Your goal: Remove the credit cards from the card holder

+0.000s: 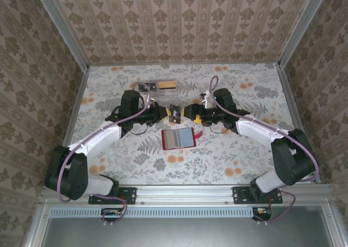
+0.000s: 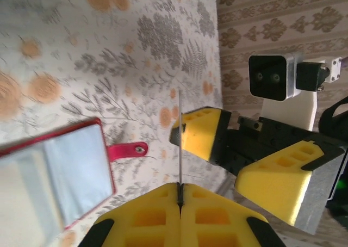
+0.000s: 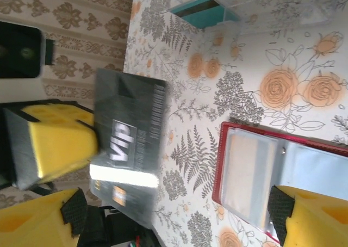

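Credit card (image 3: 130, 143), dark with VIP on it, is pinched tight in my left gripper (image 2: 179, 195), held up above the table (image 1: 244, 154). My right gripper (image 3: 176, 211) is wide open and holds nothing; one finger is just beside the card. Nearer to me, the red card holder (image 1: 178, 139) lies open and flat on the table, grey-blue inside up, its red tab (image 2: 128, 149) sticking out. Far back sits a clear tray (image 1: 156, 87) with a teal card (image 3: 204, 12) in it.

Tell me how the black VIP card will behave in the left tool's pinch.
Probably stiff: the card stands straight, edge-on, above the shut left tool. Likely light, being so thin. Its shiny face could slip, since only one end is pinched.
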Controlling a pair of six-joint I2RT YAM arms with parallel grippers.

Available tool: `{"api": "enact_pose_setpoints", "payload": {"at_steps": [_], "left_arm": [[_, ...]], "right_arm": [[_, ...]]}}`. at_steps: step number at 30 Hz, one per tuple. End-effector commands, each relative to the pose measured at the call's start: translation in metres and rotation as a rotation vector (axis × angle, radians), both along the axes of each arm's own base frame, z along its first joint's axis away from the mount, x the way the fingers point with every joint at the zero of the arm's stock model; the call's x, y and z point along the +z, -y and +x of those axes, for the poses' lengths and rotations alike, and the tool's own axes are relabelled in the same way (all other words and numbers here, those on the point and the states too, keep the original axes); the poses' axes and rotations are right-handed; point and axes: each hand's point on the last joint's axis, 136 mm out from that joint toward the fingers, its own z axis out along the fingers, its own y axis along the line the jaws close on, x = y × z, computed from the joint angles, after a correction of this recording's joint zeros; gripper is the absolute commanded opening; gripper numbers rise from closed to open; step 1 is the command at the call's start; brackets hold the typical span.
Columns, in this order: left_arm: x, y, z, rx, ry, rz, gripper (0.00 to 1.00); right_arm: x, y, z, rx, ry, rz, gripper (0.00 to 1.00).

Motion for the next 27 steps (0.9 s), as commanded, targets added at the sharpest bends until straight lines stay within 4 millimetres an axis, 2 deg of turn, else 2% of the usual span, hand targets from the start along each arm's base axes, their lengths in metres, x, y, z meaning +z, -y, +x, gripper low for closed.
{"api": "enact_pose_setpoints", "payload": {"at_steps": [1,4,7,8,12,15,18,22,27], "left_arm": [[0.005,-0.025,-0.002,-0.047,0.1,0.179,0.0],[0.008,-0.048,0.01,-0.03,0.19,0.342,0.0],[0.014,-0.067,0.021,-0.047,0.315,0.49,0.0],[0.015,-0.072,0.024,-0.068,0.372,0.548,0.0],[0.025,-0.09,0.041,-0.122,0.585,0.735,0.0],[0.034,-0.093,0.049,-0.225,0.811,0.84,0.0],[0.037,-0.099,0.059,-0.271,0.963,0.951,0.0],[0.035,-0.106,0.076,-0.332,1.028,1.035,0.0],[0.019,-0.103,0.087,-0.569,1.156,1.142,0.0]], "right_arm": [[0.008,0.012,0.0,-0.03,0.044,-0.049,0.95],[0.012,0.018,0.0,-0.045,0.064,-0.076,1.0],[0.012,0.024,0.001,-0.06,0.074,-0.112,1.0],[0.022,0.027,-0.001,-0.069,0.103,-0.114,1.0],[0.03,0.036,-0.002,-0.089,0.135,-0.141,1.0],[0.034,0.042,-0.003,-0.105,0.153,-0.148,1.0],[0.035,0.048,-0.003,-0.119,0.16,-0.148,1.0],[0.036,0.054,-0.001,-0.136,0.167,-0.144,1.0],[0.037,0.06,0.002,-0.149,0.165,-0.142,1.0]]}}
